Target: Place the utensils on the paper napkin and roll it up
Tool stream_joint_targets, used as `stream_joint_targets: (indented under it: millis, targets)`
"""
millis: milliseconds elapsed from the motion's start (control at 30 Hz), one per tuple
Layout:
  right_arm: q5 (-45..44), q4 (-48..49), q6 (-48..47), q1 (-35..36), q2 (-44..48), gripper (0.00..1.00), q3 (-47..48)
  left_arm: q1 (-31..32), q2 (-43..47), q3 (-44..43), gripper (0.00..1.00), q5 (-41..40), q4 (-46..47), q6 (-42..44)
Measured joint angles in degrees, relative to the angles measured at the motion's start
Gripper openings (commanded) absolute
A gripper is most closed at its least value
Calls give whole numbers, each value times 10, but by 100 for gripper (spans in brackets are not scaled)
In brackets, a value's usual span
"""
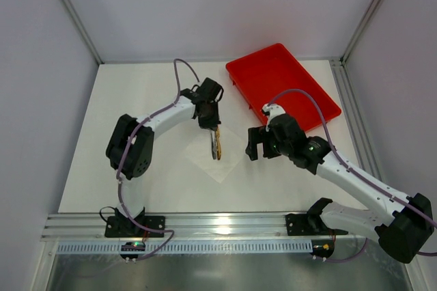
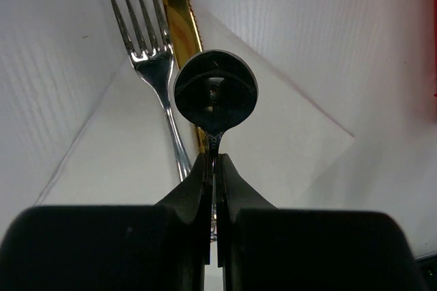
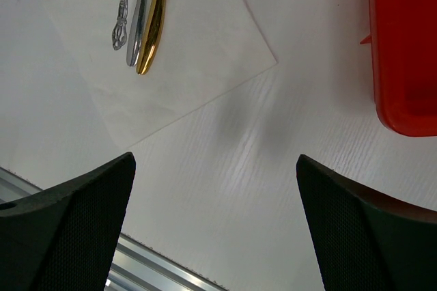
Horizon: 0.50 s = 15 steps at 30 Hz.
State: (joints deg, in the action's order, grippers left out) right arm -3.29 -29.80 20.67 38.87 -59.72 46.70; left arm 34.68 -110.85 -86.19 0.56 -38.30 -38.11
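The white paper napkin [image 1: 220, 156] lies on the table in front of the arms, one corner toward me. A silver fork [image 2: 145, 44] and a gold knife [image 2: 179, 16] lie side by side on it. My left gripper [image 2: 213, 158] is shut on the neck of a spoon [image 2: 216, 91] and holds it low over the napkin next to the knife. From above, the left gripper [image 1: 213, 128] sits at the utensils' far end. In the right wrist view three handles [image 3: 140, 21] lie on the napkin [image 3: 191, 52]. My right gripper [image 1: 261, 150] is open and empty, right of the napkin.
A red plastic tray [image 1: 281, 85] stands at the back right, its edge also in the right wrist view [image 3: 403, 45]. An aluminium rail [image 1: 218, 226] runs along the near table edge. Enclosure walls stand on three sides.
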Motion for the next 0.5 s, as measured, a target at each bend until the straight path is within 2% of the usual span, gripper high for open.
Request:
stream_joint_targets:
  millis: [167, 500]
  targets:
    - [0, 2, -2, 0, 3, 100, -10, 20, -22, -8, 0, -10, 1, -18]
    - [-2, 3, -7, 0, 13, 100, -23, 20, -29, -8, 0, -33, -1, -36]
